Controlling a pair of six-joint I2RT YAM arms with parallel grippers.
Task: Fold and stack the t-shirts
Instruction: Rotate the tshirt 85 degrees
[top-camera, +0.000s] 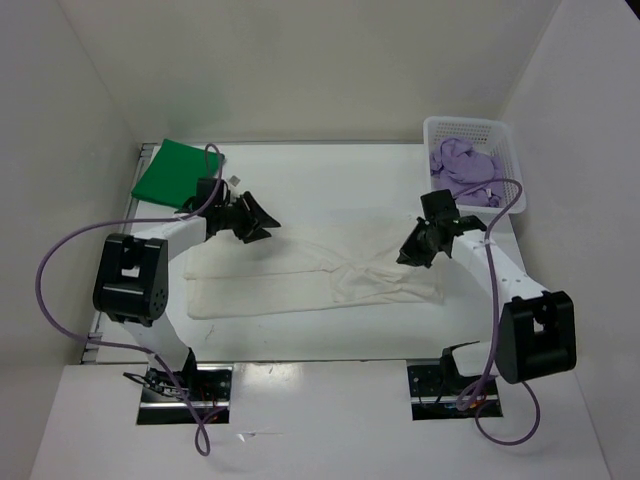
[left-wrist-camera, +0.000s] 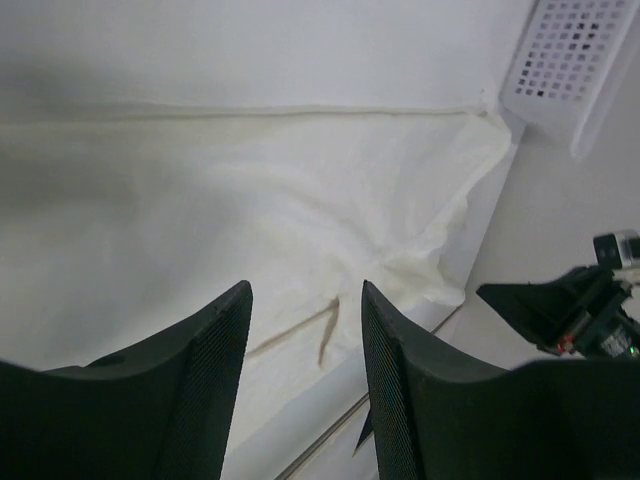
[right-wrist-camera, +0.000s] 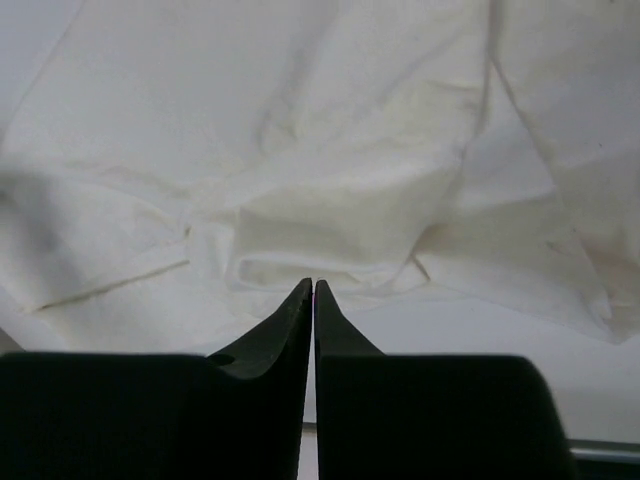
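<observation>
While the green shirt (top-camera: 172, 172) lies folded flat off the outer side of the left gripper (left-wrist-camera: 305, 298), and the purple shirt (top-camera: 462, 165) sits bunched in the basket (top-camera: 505, 135) beyond the right gripper (right-wrist-camera: 313, 290), the white shirt (top-camera: 300, 280) is the one being worked on. It lies spread lengthwise on the table (top-camera: 330, 180), under and between both tools, and is creased and twisted toward the right gripper's end.

The left gripper hangs above the cloth with its jaws about half apart and nothing between them. The shirt's smooth body is directly beneath it, with a crumpled corner ahead and to its right. The right gripper's jaws are pressed together, their tips in the air well above the cloth.

My reading is that folding of the white shirt is at an early stage: the cloth looks laid out for straightening and is already folded over lengthwise. The next move likely calls for the twisted end by the right gripper to be drawn flat. The left gripper would then drop onto an edge beneath it and close, so both tools can lift one side and carry it across.
</observation>
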